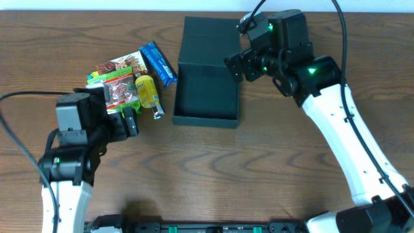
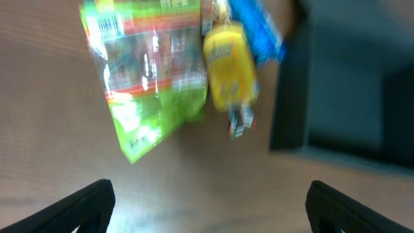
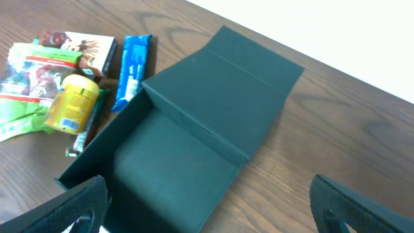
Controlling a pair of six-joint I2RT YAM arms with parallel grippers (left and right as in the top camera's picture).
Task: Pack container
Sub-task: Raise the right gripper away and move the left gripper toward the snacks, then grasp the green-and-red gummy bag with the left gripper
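Left wrist view is blurred, print on the packets unreadable; both wrist views cut the fingers off at the bottom edge; overhead, the right arm covers the box's [image 1: 206, 97] 2 o'clock corner, and the brown packet [image 1: 119, 66] lies partly under the green packet [image 1: 123, 90]; left claw [image 1: 129, 121] spread wide, nothing in it, just at 6 o'clock of the snack pile; right claw [image 1: 236, 65] spread wide, nothing in it, over the box's 3 o'clock rim, cannot tell if touching; box sits open at table [image 1: 259, 168] centre toward 12 o'clock, lid [image 1: 207, 39] laid flat at its 12 o'clock side, inside bare; pile just at 9 o'clock of box; count: one box, one green packet, one brown packet, one blue bar [image 1: 158, 63], one yellow item [image 1: 147, 90], two claws
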